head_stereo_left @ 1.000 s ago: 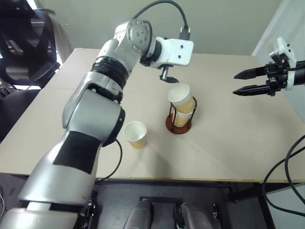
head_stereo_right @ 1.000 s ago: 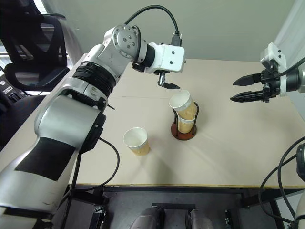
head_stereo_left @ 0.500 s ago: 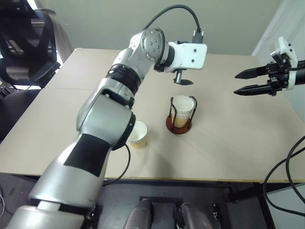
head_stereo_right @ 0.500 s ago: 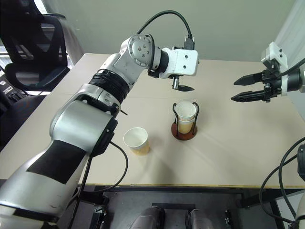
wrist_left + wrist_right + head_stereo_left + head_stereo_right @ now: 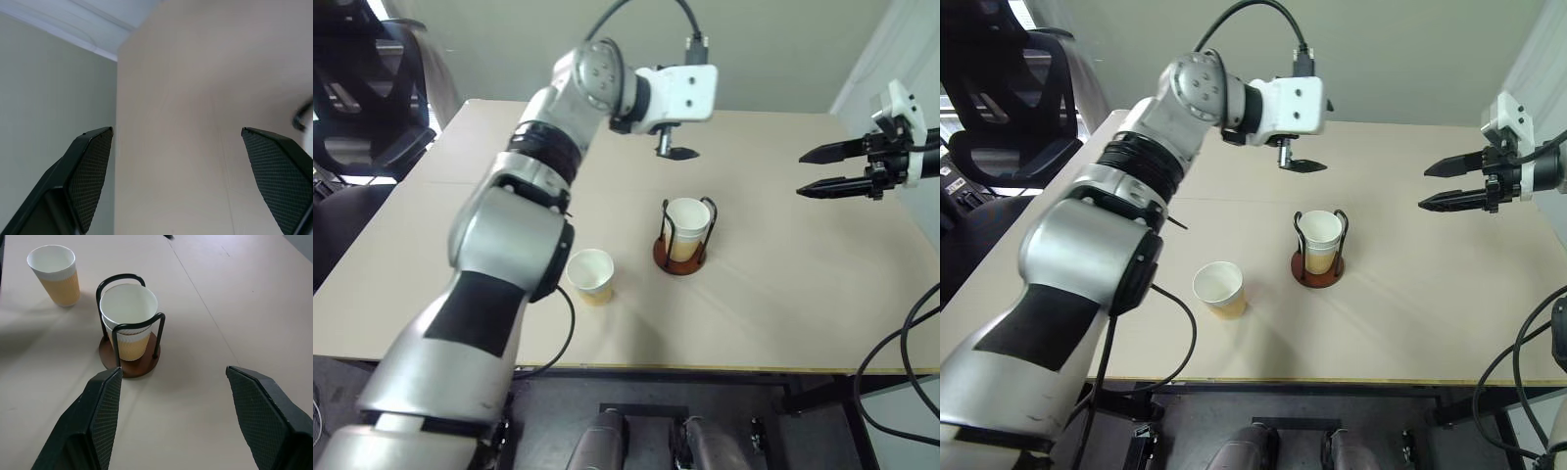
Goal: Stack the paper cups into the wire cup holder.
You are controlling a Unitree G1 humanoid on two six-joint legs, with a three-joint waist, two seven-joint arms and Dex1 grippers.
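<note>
The wire cup holder [image 5: 679, 257] stands mid-table on its reddish-brown base [image 5: 129, 364]. Two nested paper cups [image 5: 128, 308] sit upright between its dark loops. A third paper cup [image 5: 591, 275] stands alone on the table to the holder's left, mouth up. My left gripper [image 5: 677, 152] hovers open and empty above the table, behind and a little left of the holder; its wrist view shows its fingers [image 5: 93, 166] spread wide over bare tabletop. My right gripper [image 5: 818, 168] hangs open and empty off to the right, pointing toward the holder [image 5: 129, 363].
The beige table [image 5: 783, 294] has its front edge near me and its right edge beyond my right gripper. A black office chair [image 5: 362, 88] stands past the table's left back corner. A wall runs behind the table.
The upper cup, tilted on the holder a second ago, now sits straight down inside it. My left gripper has lifted slightly away from it, still open. The right gripper has not moved.
</note>
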